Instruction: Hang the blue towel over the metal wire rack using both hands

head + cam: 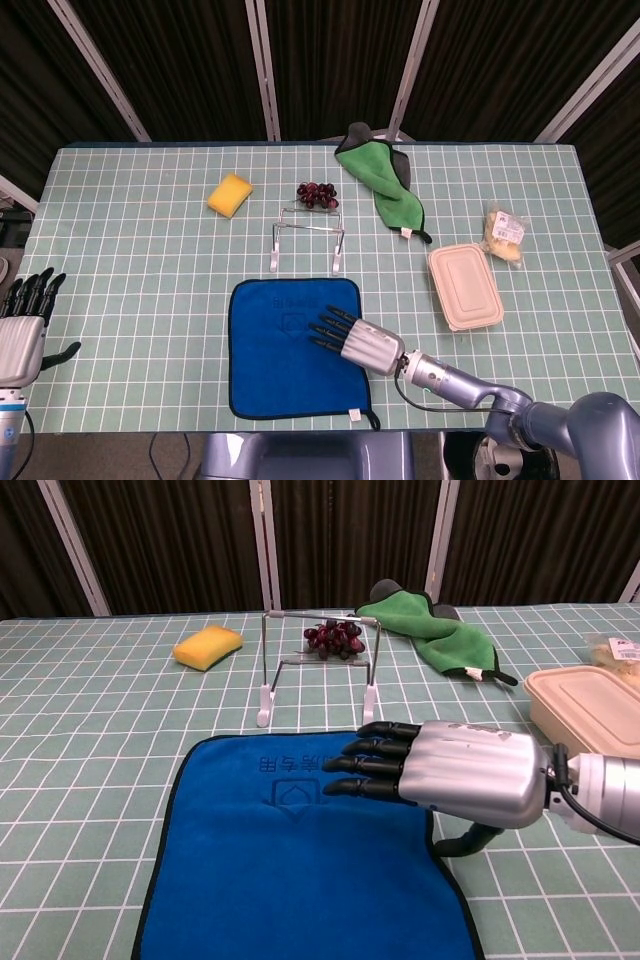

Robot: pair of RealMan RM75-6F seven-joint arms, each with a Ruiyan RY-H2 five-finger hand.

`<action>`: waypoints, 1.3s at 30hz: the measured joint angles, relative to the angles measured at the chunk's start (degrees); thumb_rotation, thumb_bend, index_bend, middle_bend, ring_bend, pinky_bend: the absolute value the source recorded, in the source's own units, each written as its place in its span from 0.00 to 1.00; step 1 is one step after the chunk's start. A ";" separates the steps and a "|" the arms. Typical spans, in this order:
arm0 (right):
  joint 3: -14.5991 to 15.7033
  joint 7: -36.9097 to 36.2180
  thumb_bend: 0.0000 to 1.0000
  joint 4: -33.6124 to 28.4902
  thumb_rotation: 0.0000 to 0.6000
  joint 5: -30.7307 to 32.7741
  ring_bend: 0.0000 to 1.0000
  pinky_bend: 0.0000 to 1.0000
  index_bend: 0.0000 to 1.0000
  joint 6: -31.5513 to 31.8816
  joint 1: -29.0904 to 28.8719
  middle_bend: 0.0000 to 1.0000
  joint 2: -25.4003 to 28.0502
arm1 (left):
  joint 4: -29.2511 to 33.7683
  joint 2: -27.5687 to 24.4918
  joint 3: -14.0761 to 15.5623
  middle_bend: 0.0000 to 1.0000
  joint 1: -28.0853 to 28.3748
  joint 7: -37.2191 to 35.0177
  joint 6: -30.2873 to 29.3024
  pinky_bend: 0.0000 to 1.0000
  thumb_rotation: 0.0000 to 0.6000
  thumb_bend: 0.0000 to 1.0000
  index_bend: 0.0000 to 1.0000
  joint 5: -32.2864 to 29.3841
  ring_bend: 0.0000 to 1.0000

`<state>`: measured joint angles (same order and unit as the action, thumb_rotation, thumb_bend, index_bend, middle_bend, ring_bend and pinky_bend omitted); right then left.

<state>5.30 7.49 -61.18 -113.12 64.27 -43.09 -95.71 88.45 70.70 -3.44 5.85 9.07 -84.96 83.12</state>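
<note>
Head view: blue towel (290,350) spread flat at the table's near edge, just in front of the metal wire rack (308,235), not yet lifted. Right hand (352,338) lies over its right half, fingers extended, holding nothing, likely readying a grasp. Left hand (25,325) waits open, well apart at the table's left edge.
</note>
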 measured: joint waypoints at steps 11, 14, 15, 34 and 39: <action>-0.79 0.12 0.24 1.23 1.00 1.84 0.00 0.00 0.00 -0.19 -1.31 0.00 -1.57 | -0.29 0.31 0.05 0.00 0.18 0.38 0.58 0.00 1.00 0.00 0.00 -0.33 0.00; -0.88 -0.40 0.27 1.13 1.00 2.44 0.00 0.00 0.00 -0.24 -1.62 0.00 -1.75 | -0.38 0.42 0.04 0.00 0.23 0.54 0.66 0.00 1.00 0.00 0.00 -0.41 0.00; -0.94 -0.46 0.29 1.17 1.00 2.61 0.00 0.00 0.02 -0.37 -1.79 0.00 -2.03 | -0.36 0.45 0.06 0.00 0.25 0.62 0.66 0.00 1.00 0.00 0.00 -0.33 0.00; 0.02 -3.15 0.49 3.82 1.00 3.90 0.00 0.00 0.60 1.99 -2.28 0.00 -4.82 | -0.54 0.72 0.42 0.00 0.51 0.45 0.79 0.00 1.00 0.00 0.00 0.62 0.00; 0.40 -3.63 0.49 3.97 1.00 4.15 0.00 0.00 0.59 2.62 -2.17 0.00 -4.93 | -1.39 1.31 1.61 0.00 1.60 -0.23 1.54 0.00 1.00 0.00 0.09 4.19 0.00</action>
<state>5.70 3.86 -57.20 -108.98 66.89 -45.27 -100.64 87.06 72.02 -1.83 7.45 8.84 -83.42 87.31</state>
